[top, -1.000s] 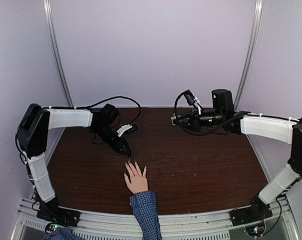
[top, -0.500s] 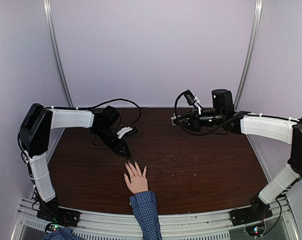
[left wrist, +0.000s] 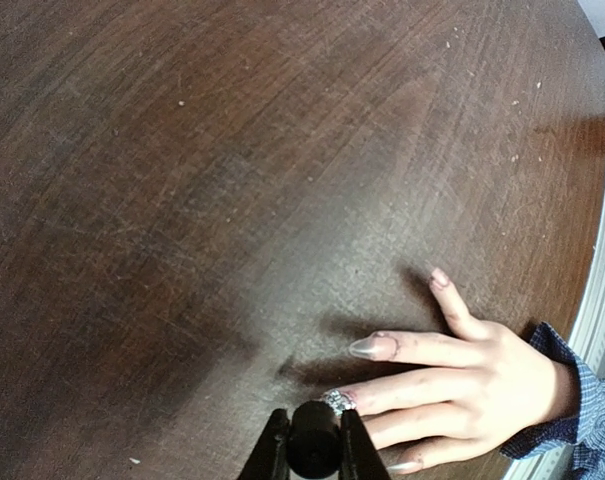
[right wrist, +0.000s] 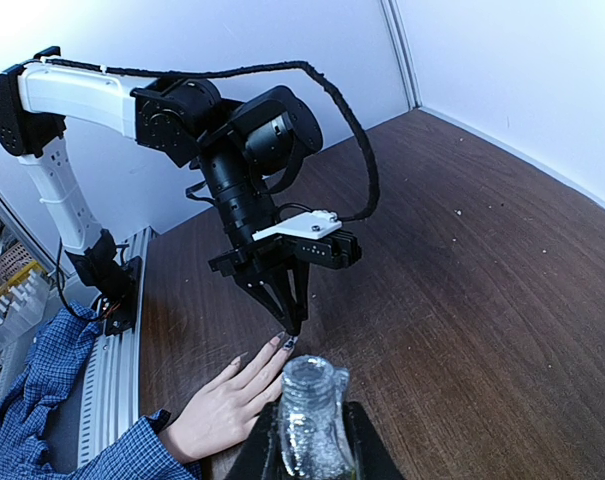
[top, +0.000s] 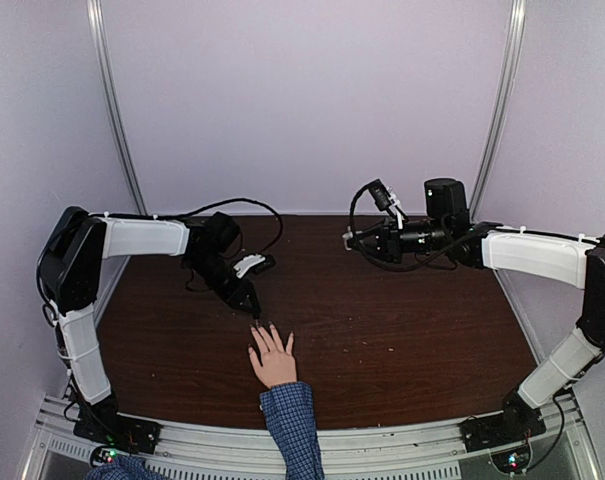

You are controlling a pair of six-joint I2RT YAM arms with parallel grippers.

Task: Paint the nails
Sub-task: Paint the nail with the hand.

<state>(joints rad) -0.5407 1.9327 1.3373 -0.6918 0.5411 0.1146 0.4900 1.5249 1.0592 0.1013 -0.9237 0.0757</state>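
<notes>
A light-skinned hand (top: 273,360) with a blue checked cuff lies flat on the dark table, fingers spread. My left gripper (left wrist: 312,425) is shut on a black brush cap (left wrist: 313,448), held right over one fingertip, whose nail (left wrist: 338,401) carries glittery polish. The neighbouring nail (left wrist: 372,347) looks silver, and the outer splayed finger's nail (left wrist: 440,278) is plain pink. In the top view the left gripper (top: 254,313) points down at the fingertips. My right gripper (right wrist: 307,440) is shut on an open glittery polish bottle (right wrist: 307,415), raised above the table at the back right (top: 350,240).
The dark wooden table (top: 402,330) has a metal rail along its near edge (top: 382,445). White walls close in the back and sides. The person's sleeve (top: 294,430) crosses the near edge between the arm bases. The left arm's cable (top: 252,200) loops above the table.
The left gripper has shifted very slightly at the fingertips. The hand and the right arm have stayed still.
</notes>
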